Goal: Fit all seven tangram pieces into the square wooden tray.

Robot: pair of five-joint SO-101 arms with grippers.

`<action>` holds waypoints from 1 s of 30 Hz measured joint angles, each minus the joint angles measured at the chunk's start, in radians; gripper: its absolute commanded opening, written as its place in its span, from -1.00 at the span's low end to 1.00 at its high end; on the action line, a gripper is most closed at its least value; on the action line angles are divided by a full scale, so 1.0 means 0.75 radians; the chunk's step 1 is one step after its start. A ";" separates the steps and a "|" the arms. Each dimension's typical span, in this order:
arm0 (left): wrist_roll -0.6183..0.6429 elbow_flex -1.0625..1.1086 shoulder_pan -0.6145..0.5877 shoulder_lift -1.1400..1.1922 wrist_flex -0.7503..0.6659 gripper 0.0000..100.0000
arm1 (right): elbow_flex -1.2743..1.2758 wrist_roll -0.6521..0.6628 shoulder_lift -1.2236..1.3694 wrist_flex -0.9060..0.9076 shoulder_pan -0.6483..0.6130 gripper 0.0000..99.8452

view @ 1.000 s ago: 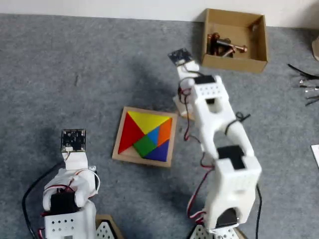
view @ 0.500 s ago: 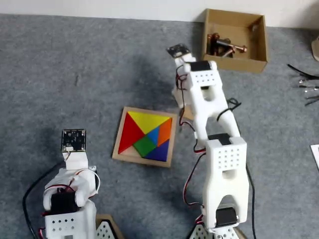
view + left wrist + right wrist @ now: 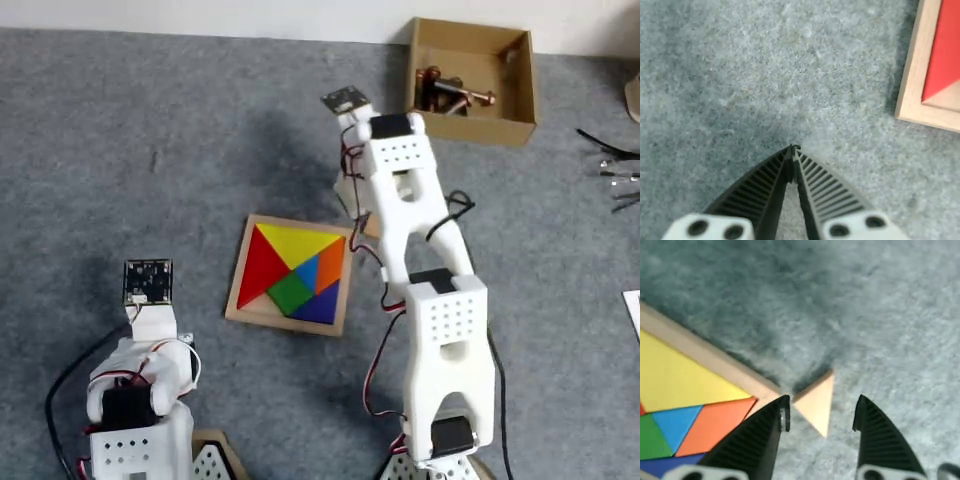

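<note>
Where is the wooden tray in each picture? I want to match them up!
High view: the tray lies in the middle of the carpet, between the two arms.
Left wrist view: one corner of the tray, apart from the shut left hand, with the red piece inside.
Right wrist view: another corner close to the open right hand, with the yellow piece inside.
Shared landmark: the grey carpet around the tray.

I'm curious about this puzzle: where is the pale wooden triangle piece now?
In the right wrist view, the pale wooden triangle lies on the grey carpet just off a corner of the square wooden tray, between the open fingers of the right gripper.
</note>
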 measured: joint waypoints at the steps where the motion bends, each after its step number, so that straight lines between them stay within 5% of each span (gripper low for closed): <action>1: 0.000 0.000 0.000 0.000 0.000 -0.99 | 0.000 0.000 0.004 0.012 -0.008 -0.60; 30: 0.000 0.000 0.000 0.000 0.000 -0.99 | -0.016 0.008 0.117 0.094 0.055 -0.60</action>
